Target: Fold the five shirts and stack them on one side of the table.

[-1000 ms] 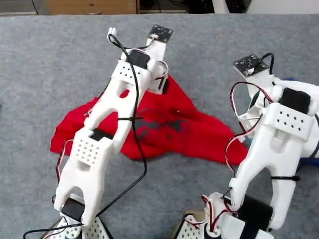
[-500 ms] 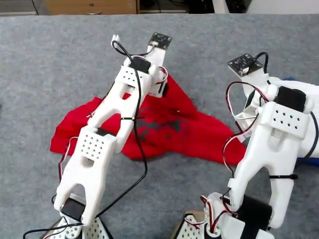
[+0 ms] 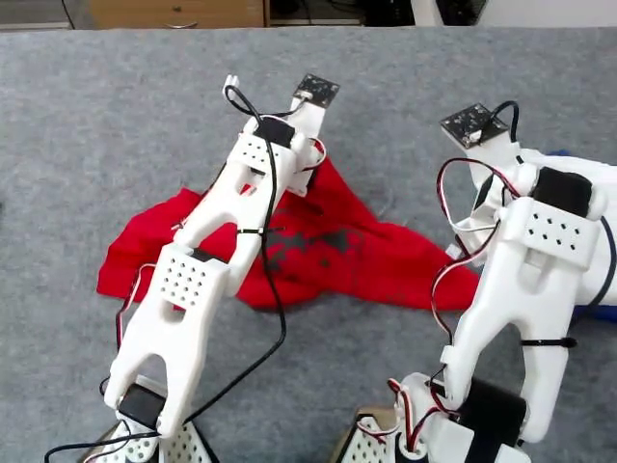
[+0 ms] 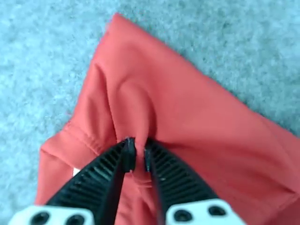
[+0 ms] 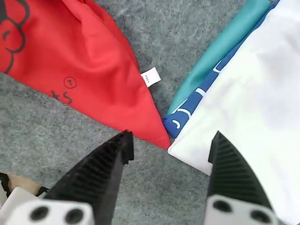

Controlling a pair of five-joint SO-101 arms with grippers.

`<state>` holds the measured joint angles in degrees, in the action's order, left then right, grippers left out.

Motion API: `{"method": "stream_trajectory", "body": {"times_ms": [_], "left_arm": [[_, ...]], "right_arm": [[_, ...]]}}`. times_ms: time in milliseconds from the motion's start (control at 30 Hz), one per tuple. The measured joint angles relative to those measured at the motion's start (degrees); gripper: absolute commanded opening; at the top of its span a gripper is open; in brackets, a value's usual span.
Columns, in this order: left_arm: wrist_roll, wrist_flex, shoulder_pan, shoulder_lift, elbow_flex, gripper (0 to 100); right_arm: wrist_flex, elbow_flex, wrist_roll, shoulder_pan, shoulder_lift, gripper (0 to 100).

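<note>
- Lowered slightly over the last second, the left gripper (image 4: 137, 152) is seen down at the cloth.
- Its black ribbed fingers (image 4: 108, 173) are clamped on a raised fold of the crumpled red shirt (image 4: 201, 122), a soft fabric garment with a dark print, and only a sliver of gap is left between the tips.
- The red shirt (image 3: 386, 256) is spread at the middle of the grey felt-covered table (image 3: 116, 125), partly covered by the white left arm (image 3: 222, 241).
- The right gripper (image 5: 172, 140) is held wide apart with nothing in it, above the shirt's pointed corner (image 5: 157, 136).
- A small white label (image 5: 151, 77) is shown at that corner's edge.
- A pile of folded white, blue and teal garments (image 5: 253, 93) is pictured just beside the corner, at the table's right side under the white right arm (image 3: 530, 280).
</note>
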<state>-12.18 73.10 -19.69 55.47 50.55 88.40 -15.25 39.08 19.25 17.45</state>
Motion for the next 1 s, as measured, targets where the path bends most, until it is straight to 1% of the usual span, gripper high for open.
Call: {"method": "stream_trajectory", "body": {"times_ms": [133,367,467,633,833,900,1000], "left_arm": [[-0.2,6.2,1.4,0.2,6.5,2],[-0.2,22.8,4.4,0.2,29.9,2],[-0.2,26.5,5.8,0.1,35.0,2],[-0.2,27.1,12.4,0.1,33.9,2],[-2.0,27.1,20.4,0.2,20.9,2],[-3.5,27.1,21.9,-0.7,15.2,7],[-5.4,27.1,22.7,-5.0,6.9,20]], "right_arm": [[0.0,0.0,0.0,0.0,0.0,26.7],[0.0,0.0,0.0,-0.5,0.0,26.7],[0.0,0.0,0.0,-2.0,0.0,26.7],[0.0,0.0,0.0,-4.7,0.0,26.7],[0.0,0.0,0.0,-5.5,0.0,26.7],[0.0,-0.1,0.0,-5.5,0.0,26.7],[0.0,-0.2,0.0,-5.5,0.0,26.7]]}}
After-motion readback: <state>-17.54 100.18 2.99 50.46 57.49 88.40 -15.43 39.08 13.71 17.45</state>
